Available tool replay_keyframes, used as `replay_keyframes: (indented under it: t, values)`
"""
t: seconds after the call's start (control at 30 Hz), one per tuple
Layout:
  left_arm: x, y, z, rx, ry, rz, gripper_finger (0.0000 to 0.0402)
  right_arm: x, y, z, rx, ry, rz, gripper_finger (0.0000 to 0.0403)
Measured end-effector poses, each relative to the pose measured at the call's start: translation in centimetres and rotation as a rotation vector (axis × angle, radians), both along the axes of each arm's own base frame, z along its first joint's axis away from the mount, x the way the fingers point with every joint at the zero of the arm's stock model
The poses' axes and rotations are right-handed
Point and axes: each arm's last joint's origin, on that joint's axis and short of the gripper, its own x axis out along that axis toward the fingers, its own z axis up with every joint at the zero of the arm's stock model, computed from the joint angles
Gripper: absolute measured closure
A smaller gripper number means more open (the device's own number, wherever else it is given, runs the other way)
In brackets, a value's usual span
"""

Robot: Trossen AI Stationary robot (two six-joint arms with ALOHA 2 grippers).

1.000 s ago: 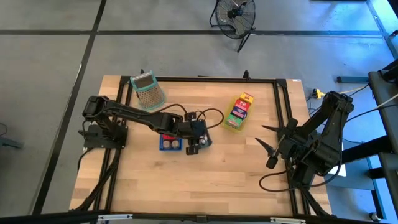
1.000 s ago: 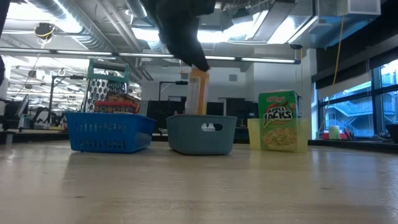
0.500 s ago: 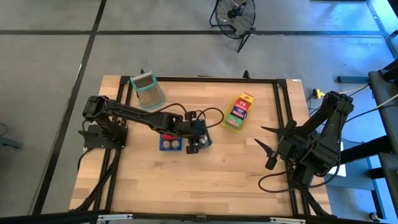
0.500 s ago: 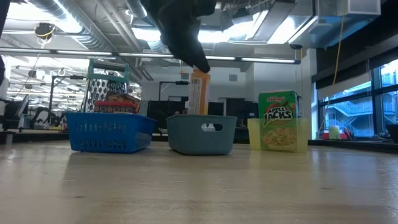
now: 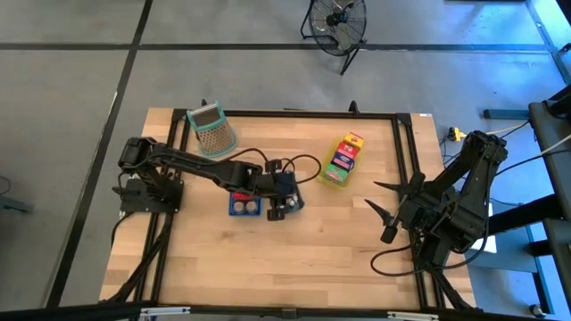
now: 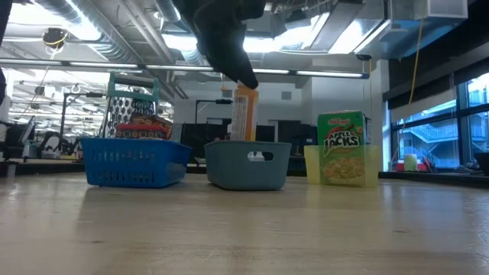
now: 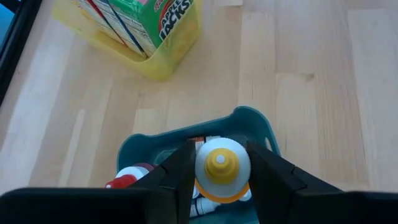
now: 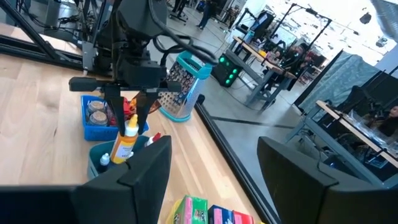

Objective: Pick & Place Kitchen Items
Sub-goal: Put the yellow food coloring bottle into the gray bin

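A floor fan [image 5: 337, 21] stands beyond the wooden table [image 5: 339, 241]; a grater [image 5: 212, 130] leans near its corner.

You look straight down overhead, level from tabletop height, and from both wrists; all four share the grey tray [image 6: 248, 164].

Bottle's [image 7: 222, 169] lower body hangs below the jaws.

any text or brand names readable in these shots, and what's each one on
"Kellogg's APPLE JACKS": front of the green cereal carton in the yellow tray, low view.
"JACKS": side of the same carton, left wrist view.
Print on the other small cartons and the yellow squeeze bottle: too small to read.
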Motion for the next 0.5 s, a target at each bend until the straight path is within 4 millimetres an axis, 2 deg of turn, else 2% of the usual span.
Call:
replay_keyframes:
  t: [0.2,0.33,0.5]
  values:
    - [0.0,0.0,0.0,-0.004,-0.001,0.005,0.0283,0.0,0.0,0.0,0.005,0.009,0.001,0.0163]
    - [-0.3,0.0,-1.6,-0.007,0.002,0.011,0.0283,0.0,0.0,0.0,0.005,0.009,0.001,0.0163]
    - [-0.3,0.1,-2.3,-0.006,-0.015,0.01,0.0285,0.0,0.0,0.0,0.0,0.012,0.002,0.0163]
